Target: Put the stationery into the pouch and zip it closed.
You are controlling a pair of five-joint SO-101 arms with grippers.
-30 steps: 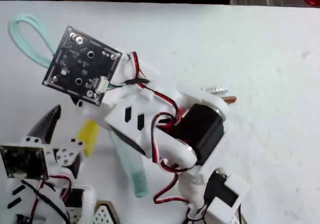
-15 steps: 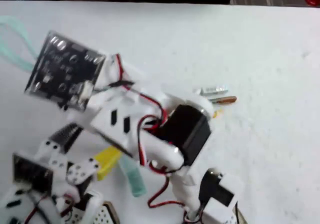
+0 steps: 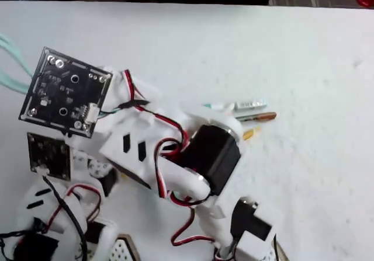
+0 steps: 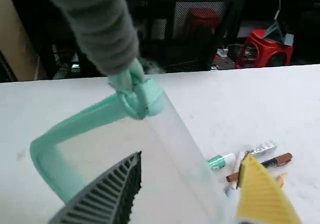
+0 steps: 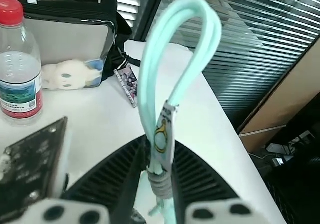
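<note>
At the table's left edge, the right gripper (image 5: 159, 151) was pinched shut on the pouch's mint strap (image 5: 175, 48), and the loop stood up from between its jaws. Beside it, the left gripper (image 4: 192, 159) gaped wide. Its dark jaw and its yellow jaw sat on either side of the clear pouch (image 4: 170, 134), which ran between them and, as far as I could tell, was not clamped. Several pens (image 3: 248, 106) lay in a small cluster near the middle of the table (image 3: 304, 51), all outside the pouch. I judged the step in hand to be readying the pouch: it was held up by its strap, with nothing loaded yet. Whether the zip was open could not be told. The next move called for the left gripper to close on the pouch's body, so that the right gripper could let go and fetch a pen.
</note>
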